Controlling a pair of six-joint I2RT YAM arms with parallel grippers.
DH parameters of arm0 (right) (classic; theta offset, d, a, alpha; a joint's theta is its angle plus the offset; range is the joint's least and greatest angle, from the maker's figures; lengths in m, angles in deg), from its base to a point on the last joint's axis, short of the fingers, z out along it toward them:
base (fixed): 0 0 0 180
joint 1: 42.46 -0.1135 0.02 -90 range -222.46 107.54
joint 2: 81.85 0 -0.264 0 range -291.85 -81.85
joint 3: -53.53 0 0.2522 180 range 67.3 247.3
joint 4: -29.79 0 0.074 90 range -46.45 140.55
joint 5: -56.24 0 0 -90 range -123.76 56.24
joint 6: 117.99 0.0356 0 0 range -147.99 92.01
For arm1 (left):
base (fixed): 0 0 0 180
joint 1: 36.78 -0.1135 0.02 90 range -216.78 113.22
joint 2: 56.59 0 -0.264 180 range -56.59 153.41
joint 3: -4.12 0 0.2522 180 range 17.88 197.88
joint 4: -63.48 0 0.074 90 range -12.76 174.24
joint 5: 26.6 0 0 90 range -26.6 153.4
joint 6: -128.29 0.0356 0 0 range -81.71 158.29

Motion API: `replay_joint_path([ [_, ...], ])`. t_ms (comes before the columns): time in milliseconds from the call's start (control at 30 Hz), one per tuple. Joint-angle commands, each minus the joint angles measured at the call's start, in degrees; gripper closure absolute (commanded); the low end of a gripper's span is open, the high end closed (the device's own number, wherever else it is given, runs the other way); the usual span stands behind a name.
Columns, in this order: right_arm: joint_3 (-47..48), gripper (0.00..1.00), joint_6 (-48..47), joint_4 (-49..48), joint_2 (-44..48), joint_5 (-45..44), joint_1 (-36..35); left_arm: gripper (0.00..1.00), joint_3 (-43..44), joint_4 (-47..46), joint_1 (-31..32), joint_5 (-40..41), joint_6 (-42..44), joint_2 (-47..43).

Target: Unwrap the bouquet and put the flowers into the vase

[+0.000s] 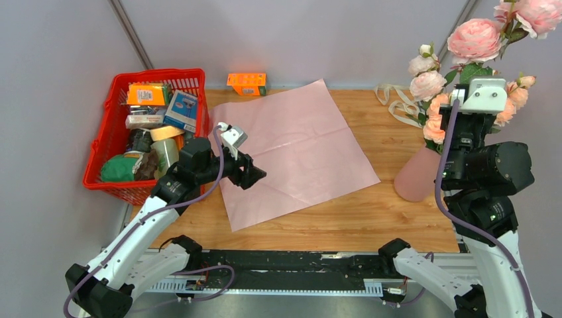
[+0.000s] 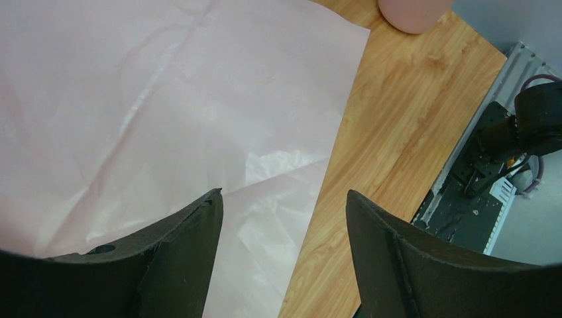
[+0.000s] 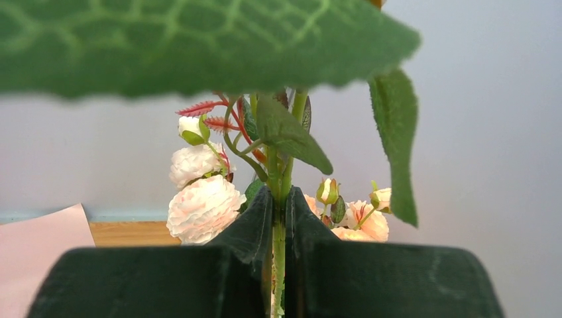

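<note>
The bouquet's wrapping, a pink paper sheet [image 1: 291, 149], lies unfolded and flat on the wooden table [image 1: 371, 212]. My left gripper [image 1: 255, 175] hovers open over the sheet's near left part with nothing between its fingers; its wrist view shows the paper [image 2: 166, 99] and the gripper [image 2: 285, 199] above the paper's edge. At the right, my right gripper [image 3: 278, 199] is shut on a green stem of the flowers [image 3: 202, 209]. The flowers [image 1: 474, 40] stand upright over the pink vase [image 1: 414, 175]. Whether the stems reach into the vase is hidden by the arm.
A red basket [image 1: 99, 142] full of groceries stands at the table's left edge. A small orange box [image 1: 246, 83] sits at the back. The cream ribbon [image 1: 396, 99] lies loose behind the vase. The vase's foot [image 2: 414, 13] shows beyond the paper's corner.
</note>
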Motion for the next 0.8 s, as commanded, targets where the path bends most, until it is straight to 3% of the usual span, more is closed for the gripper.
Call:
replay_joint_path([
  [0,-0.9,1.0,-0.3,-4.4,1.0,-3.1,0.0,0.24,2.2,-0.8,-0.1,-0.7,0.7,0.0],
  [233,-5.7,1.0,1.9,-5.7,0.6,-4.2,1.4,0.24,1.9,-1.3,-0.1,-0.8,0.2,-0.9],
  [567,-13.1,1.0,8.5,-5.7,3.0,1.6,12.7,0.23,2.2,-0.7,0.0,-0.4,0.4,0.5],
  [767,-17.0,1.0,10.4,-5.6,5.1,2.5,15.6,0.23,1.8,-0.9,0.0,1.1,0.3,0.5],
])
